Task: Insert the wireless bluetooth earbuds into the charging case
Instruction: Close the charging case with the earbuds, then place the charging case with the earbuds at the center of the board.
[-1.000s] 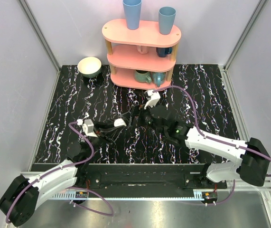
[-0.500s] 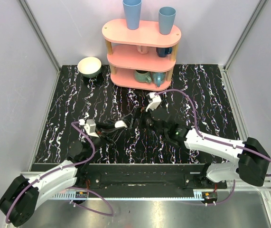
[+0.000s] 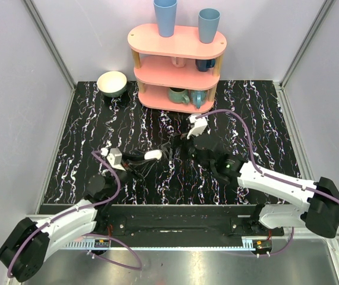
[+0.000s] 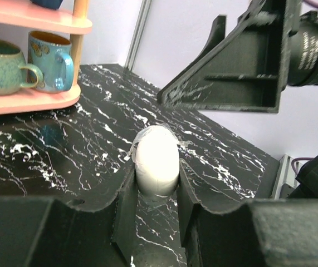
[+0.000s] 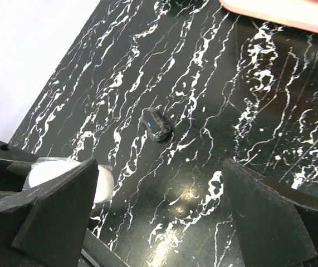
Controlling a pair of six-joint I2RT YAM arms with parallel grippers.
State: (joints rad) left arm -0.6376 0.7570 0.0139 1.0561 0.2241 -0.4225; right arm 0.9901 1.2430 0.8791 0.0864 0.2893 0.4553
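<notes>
The charging case point(image 4: 156, 161) is a white egg-shaped shell, lid closed, and my left gripper point(image 4: 156, 192) is shut on it low over the black marbled table. In the top view the case point(image 3: 153, 155) sits at the left gripper's point(image 3: 147, 158) tips, left of centre. My right gripper point(image 5: 164, 206) is open wide and empty, hovering just right of the case point(image 5: 104, 182); it is near the table's middle in the top view point(image 3: 178, 144). No white earbuds show. A small black glossy bud-shaped thing point(image 5: 156, 124) with a blue light lies on the table beyond the right gripper's fingers.
A pink three-tier shelf point(image 3: 178, 59) with blue cups and mugs stands at the back centre. A pale bowl point(image 3: 111, 83) sits to its left. Two of the mugs point(image 4: 50, 53) show on the lowest tier in the left wrist view. Grey walls close in both sides.
My right arm has drawn back a little to the right, away from the case. My left gripper still holds the case and has barely shifted.
</notes>
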